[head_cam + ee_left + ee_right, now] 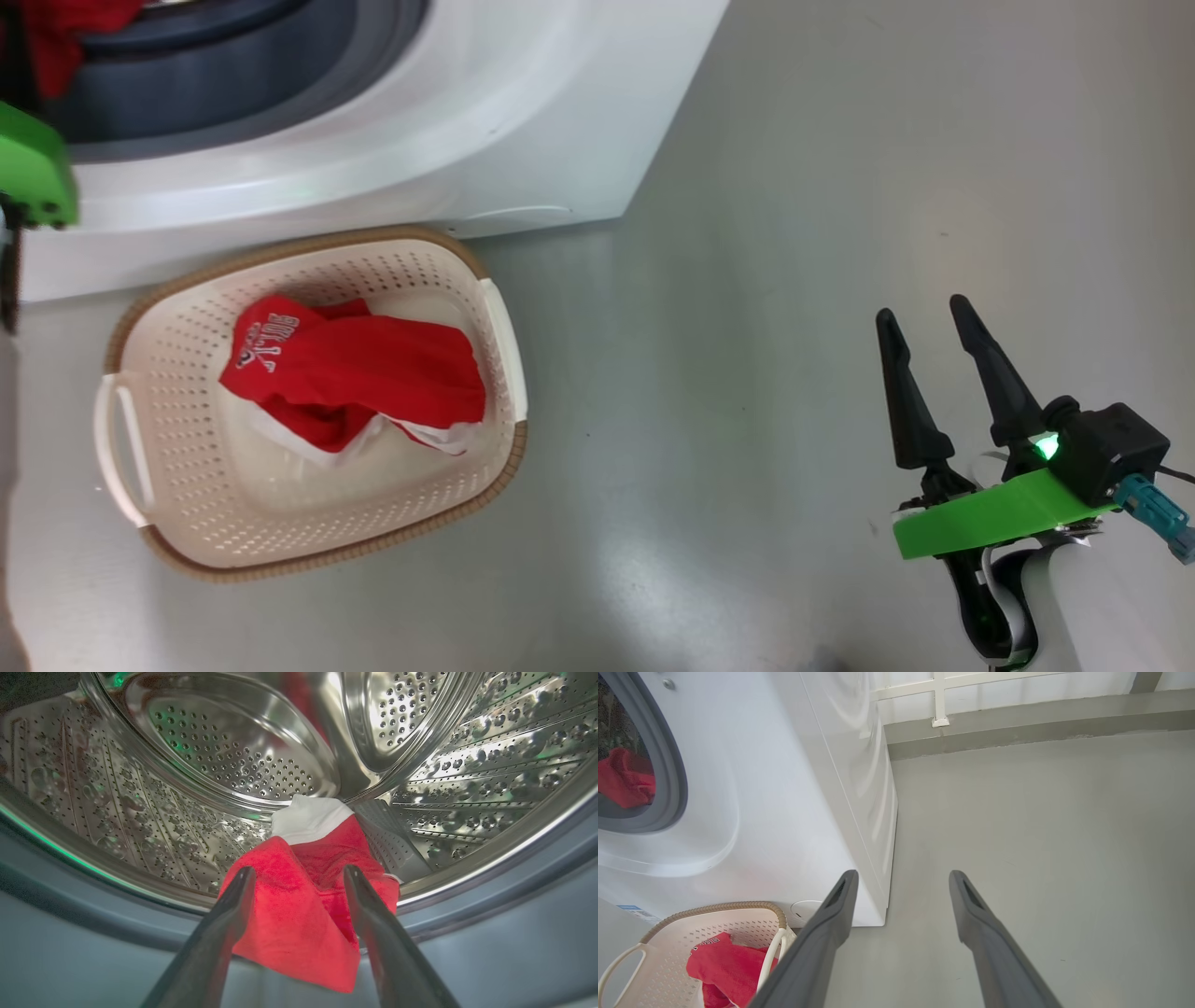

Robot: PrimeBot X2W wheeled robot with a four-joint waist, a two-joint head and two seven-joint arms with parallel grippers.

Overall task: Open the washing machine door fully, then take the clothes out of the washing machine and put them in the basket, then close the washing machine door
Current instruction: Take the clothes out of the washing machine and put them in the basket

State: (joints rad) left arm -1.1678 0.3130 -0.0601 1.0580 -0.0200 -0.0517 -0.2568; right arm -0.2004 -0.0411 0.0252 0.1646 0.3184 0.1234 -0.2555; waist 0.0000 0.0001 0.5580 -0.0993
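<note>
Two red garments, one basket, one washer, two claws.

1. Washing machine (373, 159): white front-loader at 11 o'clock in the head view. Its grey gasket (84, 891) and perforated steel drum (224, 751) are open to view.
2. Basket (177, 448): cream, perforated, with a brown woven rim. It stands on the floor at 9 o'clock in the head view, and its 12 o'clock rim is just beside the washer's lower front.
3. Lettered red garment (373, 373): white print and white lining, crumpled in the basket toward its 3 o'clock wall.
4. White-banded red garment (303, 914): draped from the drum lip onto the gasket at 6 o'clock of the opening.
5. Left claw (299, 869): at the drum mouth with its fingers spread. The white-banded red garment lies between them and is not pinched; whether the fingers touch the cloth cannot be told.
6. Right claw (920, 311): at 4 o'clock in the head view, fingers apart with nothing between them. It hangs over bare floor, well apart from the basket.
7. Floor (728, 373): grey, smooth and glossy, with soft pale reflections and a few dark specks.
8. Room edge, right wrist view, 12 o'clock: a grey kerb (1017, 718) runs along the wall base, with a white frame (941, 700) above it.
</note>
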